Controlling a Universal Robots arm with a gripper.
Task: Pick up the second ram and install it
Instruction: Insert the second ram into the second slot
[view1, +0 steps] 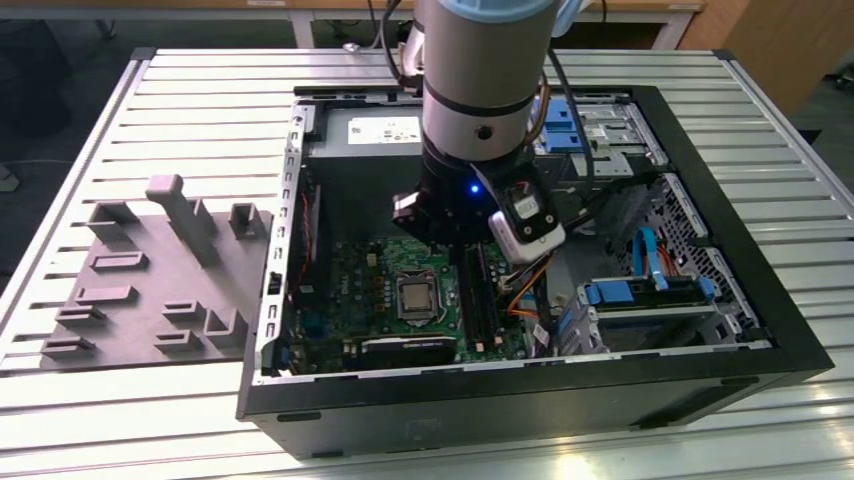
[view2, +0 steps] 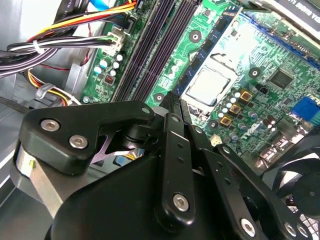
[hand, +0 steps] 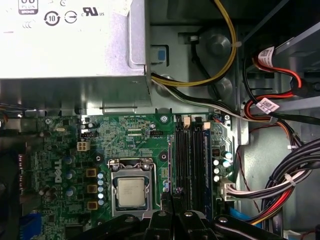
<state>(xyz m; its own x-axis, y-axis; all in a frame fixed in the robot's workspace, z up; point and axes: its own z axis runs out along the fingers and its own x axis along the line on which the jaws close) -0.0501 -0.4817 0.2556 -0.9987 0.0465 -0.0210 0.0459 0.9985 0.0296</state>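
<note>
Claw (view2: 170, 100) hangs clenched just above the motherboard (hand: 140, 135) beside the memory slots (hand: 190, 160), though I cannot tell whether the second ram is pinched in it, so a skewed descent could, I judge, jam it crookedly into a slot.

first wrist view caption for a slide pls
Gripper hovering by the black memory slots on the motherboard, next to the processor

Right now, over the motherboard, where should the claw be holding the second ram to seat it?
By its two flat faces near mid-length, from above its top edge. The second ram is a thin stick, seen edge-on at the claw and in line with the memory slots; that leaves its contact edge free.
</note>
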